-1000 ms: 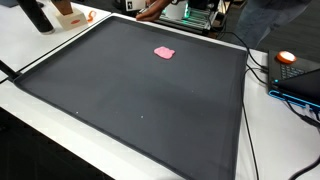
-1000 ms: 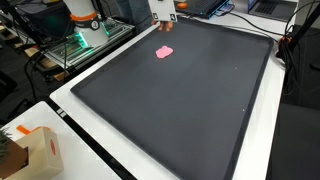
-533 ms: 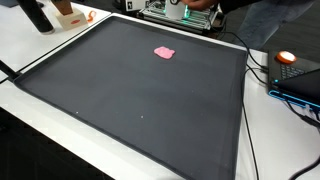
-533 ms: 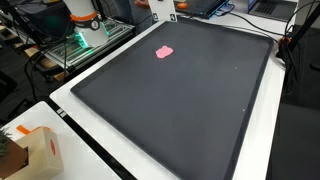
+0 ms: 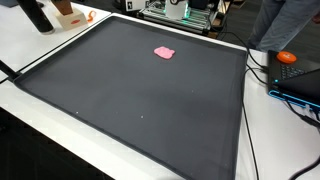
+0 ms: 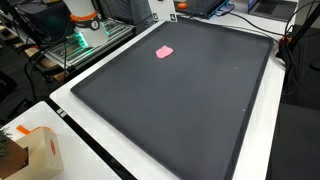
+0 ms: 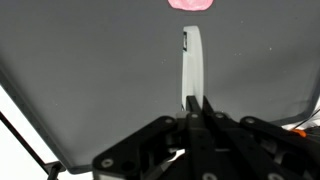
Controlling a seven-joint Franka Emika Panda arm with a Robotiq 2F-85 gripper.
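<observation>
Wrist view: the gripper hangs over the black mat. Its jaws are drawn in close and pinch the near end of a slim white piece. I cannot tell what the piece is; a small dark mark sits near its free end. It sticks out straight ahead above the mat, pointing toward a pink blob at the top edge of the frame. The two are apart.

In both exterior views the pink blob lies flat on the mat, close to one edge and well off the mat's centre. The gripper itself cannot be made out in either.

Risks, as judged:
- The hold is on one end only, so the long free end could lever, swivel or slide out if it meets the mat.
- The blob looks low and light, and a nudge would likely skate it across the mat.
- A cable runs along the mat's edge and a person stands beyond the mat's corner. A wide swing could catch either.
</observation>
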